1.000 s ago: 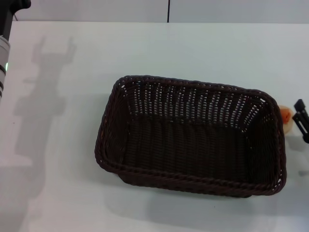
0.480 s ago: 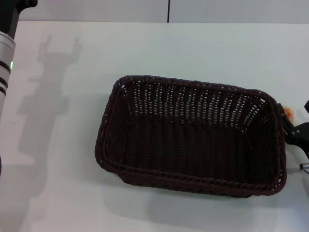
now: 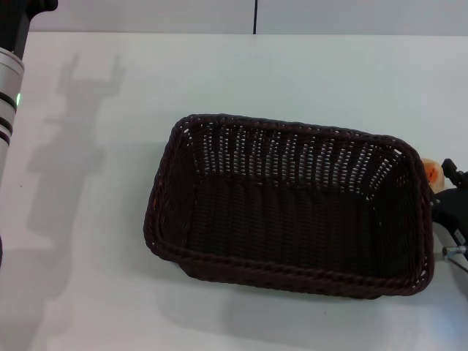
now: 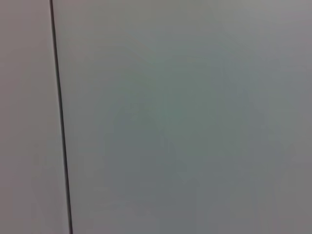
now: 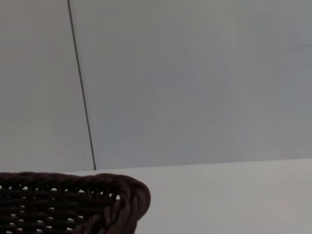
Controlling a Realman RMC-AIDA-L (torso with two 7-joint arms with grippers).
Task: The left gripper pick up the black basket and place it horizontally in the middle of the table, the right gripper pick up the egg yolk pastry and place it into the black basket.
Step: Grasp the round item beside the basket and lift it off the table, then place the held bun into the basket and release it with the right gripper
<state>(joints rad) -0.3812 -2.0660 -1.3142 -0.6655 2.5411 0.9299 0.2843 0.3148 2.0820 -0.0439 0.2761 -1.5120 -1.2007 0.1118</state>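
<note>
The black basket (image 3: 287, 219) lies lengthwise across the middle of the white table (image 3: 292, 73), upright and empty. Its braided corner also shows in the right wrist view (image 5: 73, 200). The egg yolk pastry (image 3: 431, 172) sits on the table just outside the basket's right rim; only an orange and cream part of it shows. My right gripper (image 3: 449, 191) is at the right edge, close against the pastry and the basket's right side. My left arm (image 3: 9, 69) stands raised at the far left edge, its gripper out of view.
The left arm casts a shadow (image 3: 66, 161) on the table's left part. A wall with a dark vertical seam (image 3: 256, 16) runs behind the table's far edge. The left wrist view shows only that wall (image 4: 195, 122).
My right gripper has moved in towards the basket's right rim and the pastry, which is now partly covered. The left arm shifted slightly early on, then stayed still. The basket has not moved.
</note>
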